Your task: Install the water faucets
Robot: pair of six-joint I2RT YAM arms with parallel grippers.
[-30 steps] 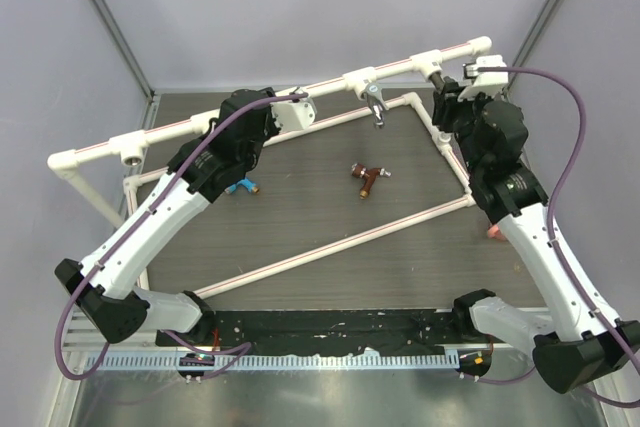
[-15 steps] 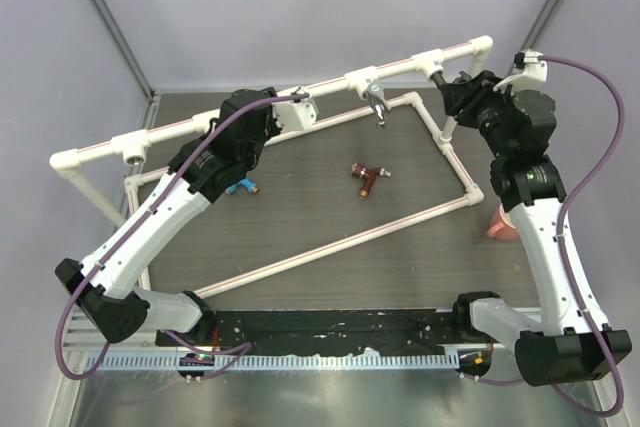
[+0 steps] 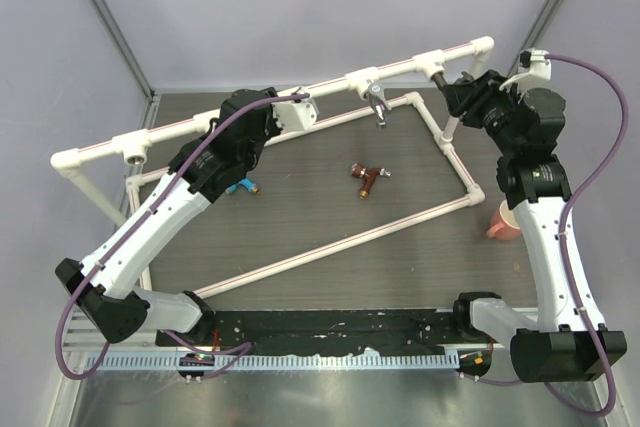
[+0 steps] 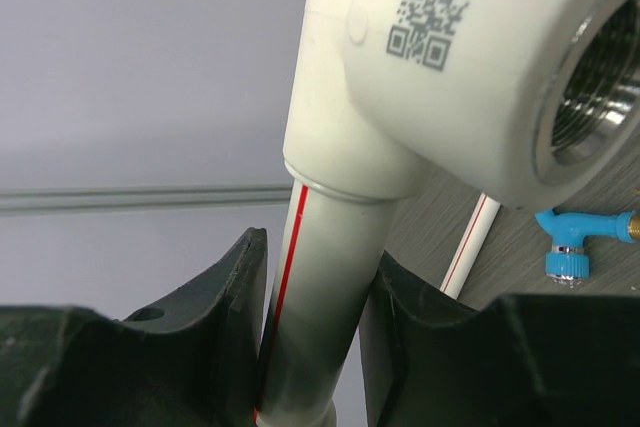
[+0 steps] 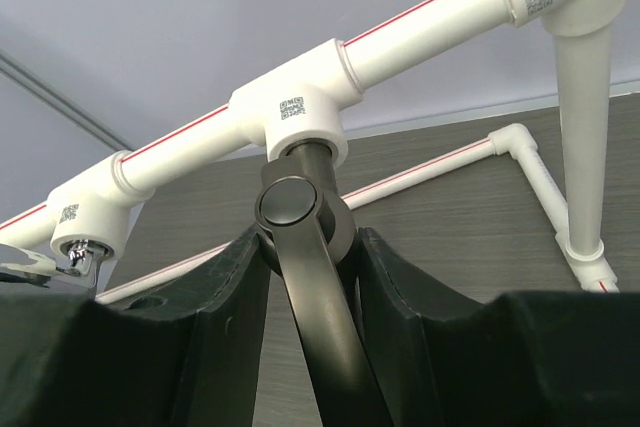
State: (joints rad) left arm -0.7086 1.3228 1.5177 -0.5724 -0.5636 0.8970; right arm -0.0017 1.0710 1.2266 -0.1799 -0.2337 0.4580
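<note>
My right gripper is shut on the dark faucet, whose upper end sits in a white tee of the top pipe. From above, this faucet hangs near the rail's right end. The chrome faucet hangs from the middle tee. A red-brown faucet lies loose on the dark table. The blue faucet lies beside my left arm and also shows in the left wrist view. My left gripper is shut on the white pipe just below an empty threaded tee socket.
The white pipe frame runs round the dark table, with a raised rail across the back and another empty tee at its left end. A pink cup stands by the right arm. Grey walls close in behind and at both sides.
The right wrist has turned and swung to the right while keeping its hold on the dark faucet. The left arm and the loose faucets have stayed where they were.
</note>
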